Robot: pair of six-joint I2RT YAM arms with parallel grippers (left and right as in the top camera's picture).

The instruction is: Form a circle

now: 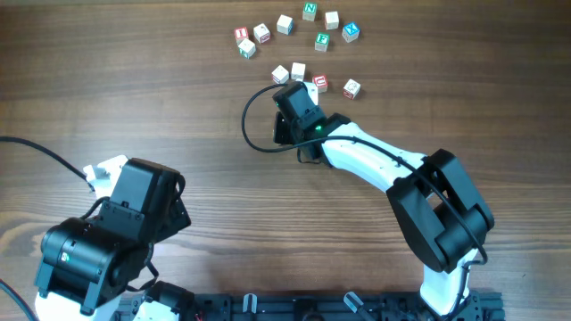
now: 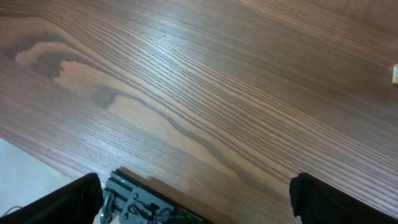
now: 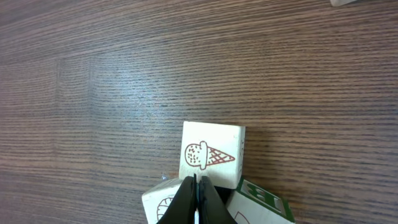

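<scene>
At the upper middle of the frame, the right gripper (image 3: 196,199), pinched shut and empty, nudges an ice-cream cube (image 3: 210,154); next push it toward the ring's gap.

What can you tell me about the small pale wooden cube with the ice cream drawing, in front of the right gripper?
The small pale wooden cube with a red ice cream cone drawing lies flat on the brown wood-grain table, the cone on its top face, pointing right. Its near edge meets the tips of the shut right gripper, which presses against it, not around it. Two other pale cubes flank the fingers, close to its near corners.
</scene>
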